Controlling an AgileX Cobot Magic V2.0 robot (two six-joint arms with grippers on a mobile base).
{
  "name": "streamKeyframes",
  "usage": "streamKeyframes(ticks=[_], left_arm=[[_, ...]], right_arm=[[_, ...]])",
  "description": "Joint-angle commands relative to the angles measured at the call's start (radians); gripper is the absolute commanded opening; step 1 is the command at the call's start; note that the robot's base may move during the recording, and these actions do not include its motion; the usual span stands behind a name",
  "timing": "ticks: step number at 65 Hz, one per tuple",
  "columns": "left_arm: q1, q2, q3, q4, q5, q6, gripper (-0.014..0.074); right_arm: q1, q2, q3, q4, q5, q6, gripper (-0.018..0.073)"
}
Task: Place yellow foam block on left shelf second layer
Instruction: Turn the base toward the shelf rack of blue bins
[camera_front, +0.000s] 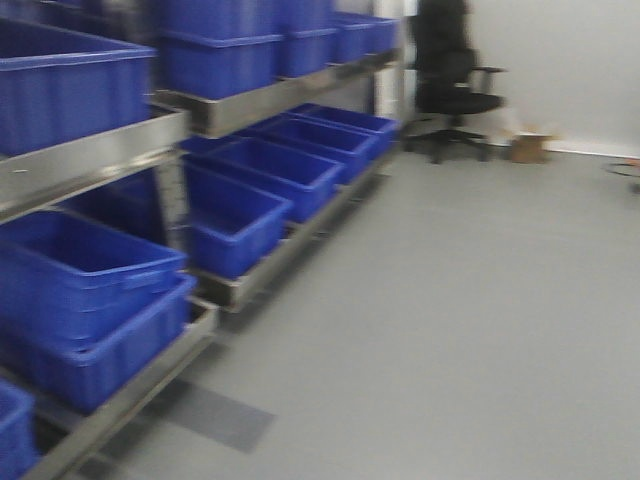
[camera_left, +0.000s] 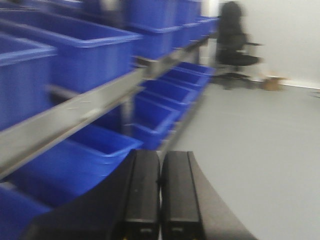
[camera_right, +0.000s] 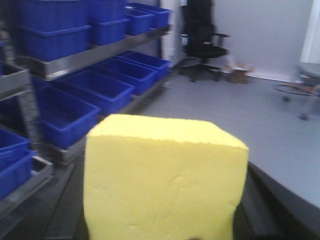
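The yellow foam block (camera_right: 162, 180) fills the lower middle of the right wrist view, held well above the grey floor. My right gripper (camera_right: 165, 205) is shut on it; its dark fingers (camera_right: 257, 205) show only at the block's sides. In the left wrist view my left gripper (camera_left: 160, 167) is shut with nothing in it, its two black fingers pressed together. The metal shelf (camera_front: 95, 160) runs along the left, with blue bins (camera_front: 250, 215) on every layer. Neither gripper shows in the front view. All views are blurred.
A black office chair (camera_front: 450, 80) stands at the far end of the shelf row, and a small cardboard box (camera_front: 530, 147) lies by the white wall. A low wheeled stand (camera_right: 300, 90) is at the far right. Grey floor (camera_front: 450, 320) stretches right of the shelves.
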Motion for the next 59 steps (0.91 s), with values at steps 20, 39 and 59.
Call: streamKeyframes(ticks=[20, 39, 59], left_arm=[[-0.005, 0.007, 0.026, -0.007, -0.088, -0.004, 0.0136], [-0.005, 0.007, 0.026, -0.007, -0.088, -0.004, 0.0136], [-0.005, 0.007, 0.026, -0.007, -0.088, -0.004, 0.0136]], right_arm=[[-0.004, -0.005, -0.027, -0.016, -0.092, -0.007, 0.0320], [-0.004, -0.005, -0.027, -0.016, -0.092, -0.007, 0.0320], [-0.004, -0.005, -0.027, -0.016, -0.092, -0.007, 0.0320]])
